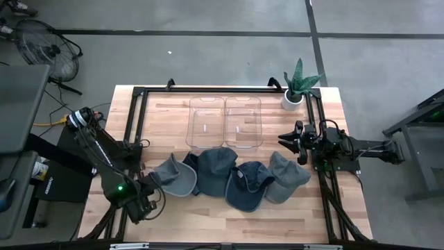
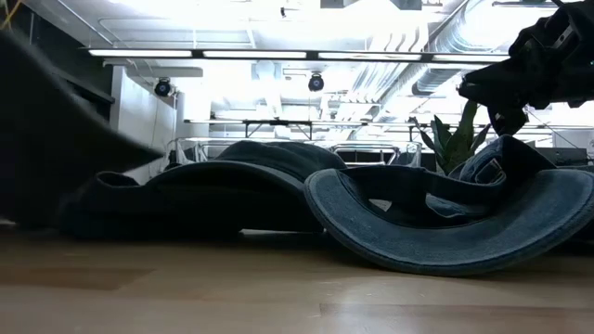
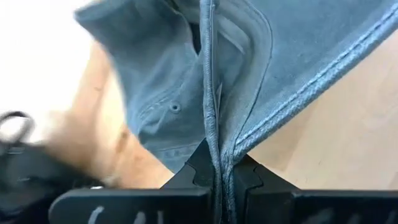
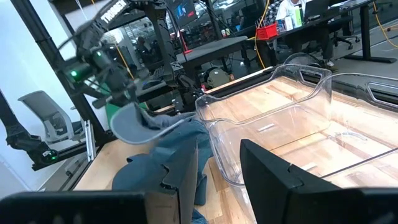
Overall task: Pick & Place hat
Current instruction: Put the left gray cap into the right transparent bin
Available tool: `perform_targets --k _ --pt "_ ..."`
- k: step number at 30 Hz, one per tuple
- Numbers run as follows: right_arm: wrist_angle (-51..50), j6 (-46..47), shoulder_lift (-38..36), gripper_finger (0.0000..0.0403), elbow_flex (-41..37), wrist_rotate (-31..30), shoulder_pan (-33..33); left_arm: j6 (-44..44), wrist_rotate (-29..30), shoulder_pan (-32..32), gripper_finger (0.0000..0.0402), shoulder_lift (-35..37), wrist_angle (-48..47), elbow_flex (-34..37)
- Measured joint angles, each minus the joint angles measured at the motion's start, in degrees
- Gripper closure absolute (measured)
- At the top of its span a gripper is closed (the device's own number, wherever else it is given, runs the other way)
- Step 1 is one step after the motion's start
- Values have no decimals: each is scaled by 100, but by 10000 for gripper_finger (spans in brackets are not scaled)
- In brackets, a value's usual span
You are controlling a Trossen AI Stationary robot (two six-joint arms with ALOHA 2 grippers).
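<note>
Your left gripper (image 3: 217,180) pinched the grey hat's (image 1: 173,175) brim near the table's (image 1: 208,226) front-left edge; your right gripper (image 1: 290,141) hovered open beside the bins (image 1: 225,121).

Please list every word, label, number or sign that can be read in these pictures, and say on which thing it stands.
No text can be read with certainty.
White lettering on the left arm: too blurred to read.
White marks on the body of the left gripper, which is shut on a grey hat: cut off by the picture's edge, unreadable.
Nothing else shows any writing.
</note>
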State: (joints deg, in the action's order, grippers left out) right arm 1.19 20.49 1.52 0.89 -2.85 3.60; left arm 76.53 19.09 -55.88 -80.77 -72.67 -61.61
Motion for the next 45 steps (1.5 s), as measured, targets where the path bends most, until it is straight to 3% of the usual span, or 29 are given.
perform_targets --k 8,18,29,41,45 --pt "1 0 1 286 0 1 1 6 501 2 400 0 -1249 -1105" --pt "37 63 2 286 0 -37 2 280 1327 159 401 4 -1384 -1712" --pt "124 1405 2 286 -8 -48 0 -448 1291 991 401 3 -704 -1713" --pt "861 1086 32 286 48 80 0 -1598 1158 1825 402 2 27 -1713" --pt "857 1405 366 286 333 90 0 -2218 1126 2124 401 2 294 -1713"
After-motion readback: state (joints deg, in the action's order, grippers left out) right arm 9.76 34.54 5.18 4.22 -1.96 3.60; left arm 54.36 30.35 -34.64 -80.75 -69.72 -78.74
